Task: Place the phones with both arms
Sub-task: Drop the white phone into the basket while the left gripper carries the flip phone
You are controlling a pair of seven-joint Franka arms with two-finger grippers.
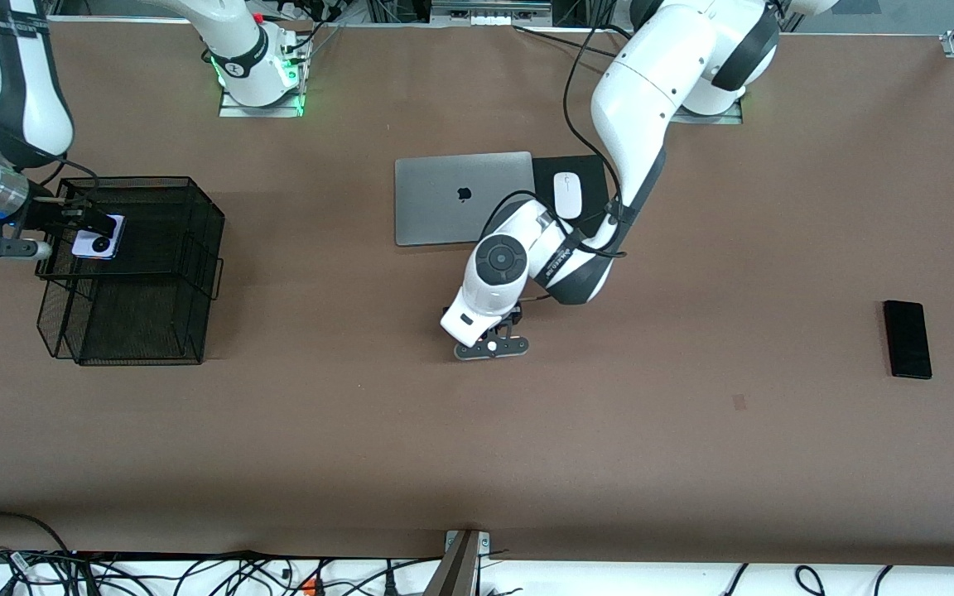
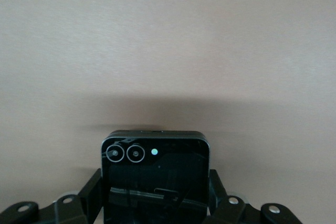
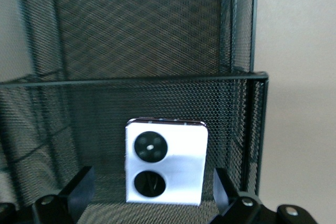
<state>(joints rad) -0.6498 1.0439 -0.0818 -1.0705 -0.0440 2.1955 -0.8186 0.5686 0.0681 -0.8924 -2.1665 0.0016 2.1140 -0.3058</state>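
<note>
- Watch the right gripper (image 3: 152, 203): its fingers (image 3: 79, 187) stand spread wide on either side of the lilac phone (image 3: 166, 162), not touching it. The phone lies in the upper tier of the black mesh tray (image 1: 187, 240), at the right arm's end of the desk (image 1: 692, 447). If you lift out at an angle, a finger may catch the phone's edge or the mesh wall and drag it.
- The phone appears to sit near the tray's edge, so a nudge could tip it off the tier.
- The left gripper (image 2: 155, 203) is clamped on the small black phone (image 2: 155, 177), low over the bare desk near the middle, with a finger (image 2: 90, 192) on each side. The grip looks to be on the lower part only, so a quick swing could let the phone pivot or slip.
- The left arm's elbow hangs over the silver laptop (image 1: 444, 207) and white mouse (image 1: 567, 195); mind them when you carry toward the tray.
- The long black phone (image 1: 907, 338) lies alone toward the left arm's end, well apart from both grippers.
</note>
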